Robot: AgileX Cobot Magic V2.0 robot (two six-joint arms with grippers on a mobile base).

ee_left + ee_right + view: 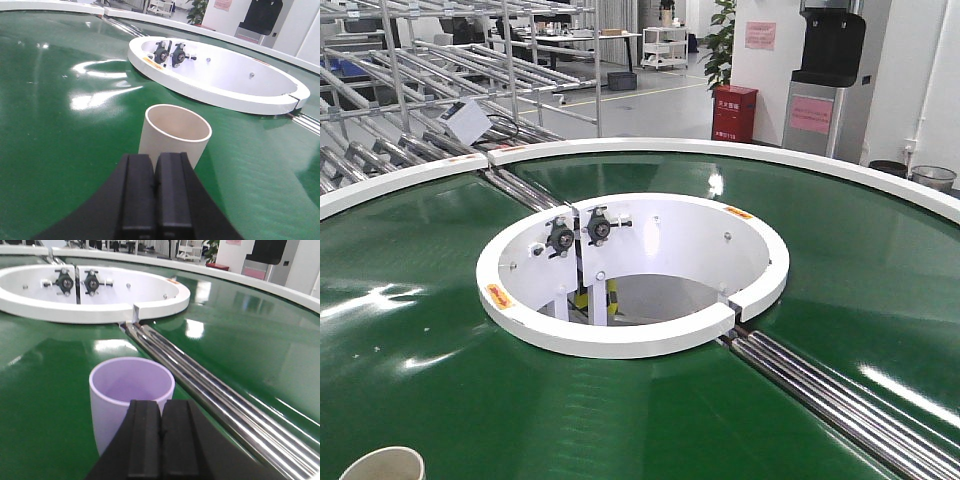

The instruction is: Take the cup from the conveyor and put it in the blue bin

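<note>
The conveyor (840, 290) is a round dark-green belt with a white outer rim and a white central ring (630, 335). A cream cup (174, 135) stands upright on the belt just ahead of my left gripper (155, 165), whose jaws are pressed together and empty. The cup's rim also shows at the bottom left of the front view (382, 464). A lilac cup (131, 392) stands upright on the belt directly in front of my right gripper (161, 412), also shut and empty. The blue bin is out of view.
Steel roller strips (215, 390) run across the belt just right of the lilac cup, and also show in the front view (840, 395). Metal racking (430, 90) stands beyond the far left rim. A red box (734, 113) and a grey machine (830, 80) stand behind.
</note>
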